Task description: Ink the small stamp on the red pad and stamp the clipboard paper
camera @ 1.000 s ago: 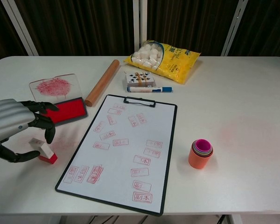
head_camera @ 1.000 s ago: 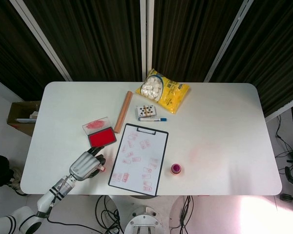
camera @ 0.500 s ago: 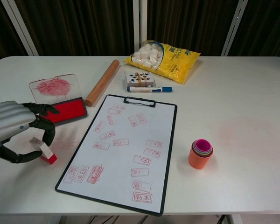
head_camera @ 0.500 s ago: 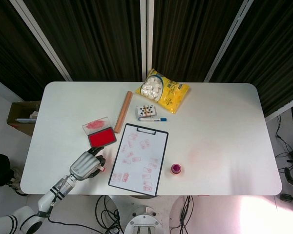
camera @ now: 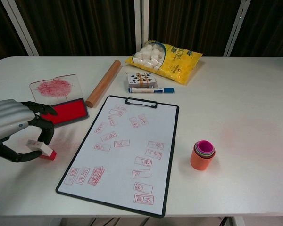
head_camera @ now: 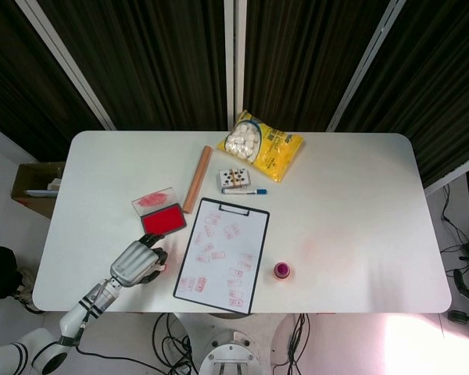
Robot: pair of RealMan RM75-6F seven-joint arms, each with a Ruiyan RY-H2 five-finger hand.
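The small stamp (camera: 41, 149), white with a red base, lies tilted at the table's front left, just left of the clipboard (camera: 125, 148). My left hand (camera: 14, 127) (head_camera: 133, 266) curls around it, thumb below and fingers above, pinching its white handle. The open red ink pad (camera: 68, 112) (head_camera: 162, 220) sits just behind the hand. The clipboard paper (head_camera: 221, 254) carries several red stamp prints. My right hand is at the right edge of the head view.
The pad's clear lid (camera: 54, 87), smeared red, lies behind the pad. A wooden rolling pin (camera: 103, 83), a card pack (camera: 141, 78), a blue pen (camera: 151, 90) and a yellow marshmallow bag (camera: 165, 55) sit behind the clipboard. Stacked cups (camera: 203, 154) stand to its right.
The left hand's fingers have closed in on the stamp. The stamp has tipped further over.
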